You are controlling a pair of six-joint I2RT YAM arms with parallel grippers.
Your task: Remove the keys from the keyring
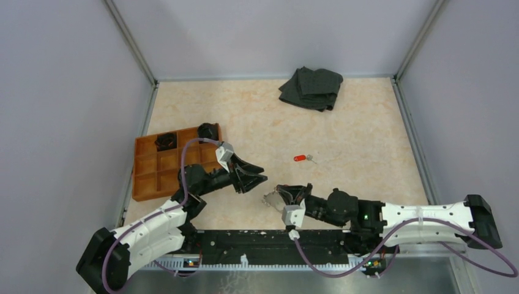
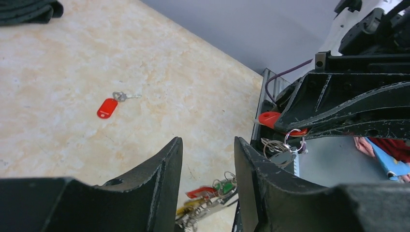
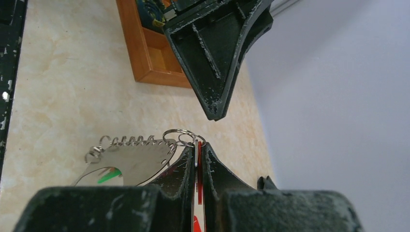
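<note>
Orange gridded tray (image 1: 153, 195) left of centre, with black coils (image 1: 165, 141) in two upper compartments. Right gripper (image 3: 198, 145) is pinched tight on a flat red tag (image 2: 268, 118). Small rings, keys (image 2: 212, 191) and the wire keyring (image 3: 128, 144) hang there, lower centre. Left gripper (image 2: 208, 145) is apart, empty. A loose red key (image 1: 300, 158) lies on the mottled beige table (image 1: 245, 110) — dark cloth (image 1: 312, 89) upper right, grey walls (image 1: 73, 73).

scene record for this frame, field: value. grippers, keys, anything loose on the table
left gripper: open, empty, facing the right gripper
right gripper: shut on a red tag, split rings at its tip
keys: bunch with green and red heads, by the right gripper
loose key: red-tagged, alone on the table
tray: orange, left side
cloth: dark, folded, far edge
</note>
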